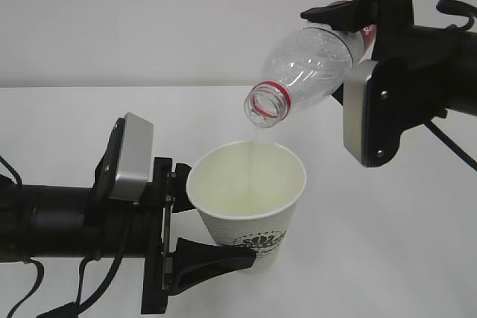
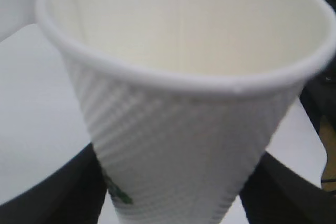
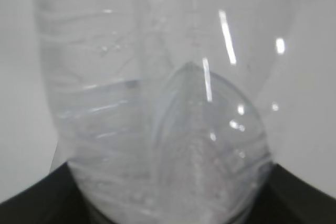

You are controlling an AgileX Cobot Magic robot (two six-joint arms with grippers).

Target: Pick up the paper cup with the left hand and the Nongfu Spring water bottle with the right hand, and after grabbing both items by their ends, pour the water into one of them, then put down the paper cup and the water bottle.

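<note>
1. A white table (image 1: 89,117) fills the scene, with a plain pale wall behind it.
2. The right hand (image 1: 373,72), a black robot arm reaching in from the right, is clamped around the middle of the Nongfu Spring water bottle (image 1: 313,65). The bottle hangs in the air, tilted mouth-down towards the left, its red neck ring just above the cup.
3. The left hand (image 1: 175,221), a black robot arm reaching in from the left, has its two fingers closed around the lower part of the paper cup (image 1: 250,191). The cup is held upright, slightly tipped, well above the table.
4. A thin stream of the water (image 1: 254,147) falls from the bottle's mouth into the cup. A shallow, faintly yellowish pool shows at the bottom.
5. Handling, as a judgement: the clear ribbed bottle looks thin and springy, nearly empty and light, and a hard squeeze would likely dent it; the ribbed base gives the surest hold.
6. The cup looks light and soft-walled. It probably crushes easily and grows heavier as it fills. Its textured lower wall seems the safest place to grip, away from the rim.
</note>
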